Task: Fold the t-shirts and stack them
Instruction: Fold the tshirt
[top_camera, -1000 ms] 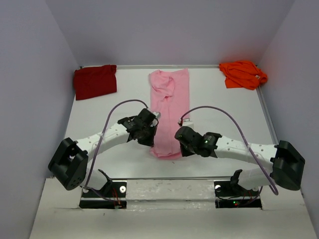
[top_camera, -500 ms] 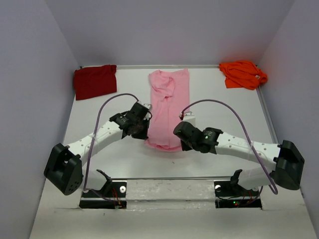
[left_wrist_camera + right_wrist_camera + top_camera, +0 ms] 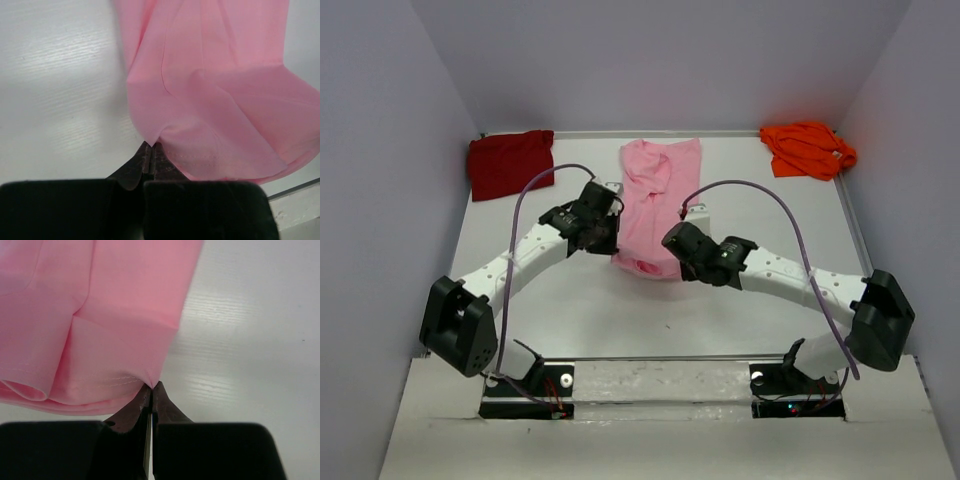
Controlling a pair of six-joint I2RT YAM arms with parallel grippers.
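A robot-lab test cell; white table [image 3: 620, 322]; plain pale walls [image 3: 660, 60] on three sides

bright, even, diffuse from overhead. soft shadow on the table [image 3: 55, 100] just ahead and left of the left gripper [image 3: 150, 151], along the pink t-shirt [image 3: 210, 90] edge; same ahead and right of the right gripper [image 3: 151, 388]. pale sheen on table streaks further out. blurred and dark behind both grippers' tips; sharp beyond them.

R gripper [image 3: 151, 388] pinched tight on corner of pink shirt [image 3: 95, 315], cloth hanging over white table [image 3: 250, 340].
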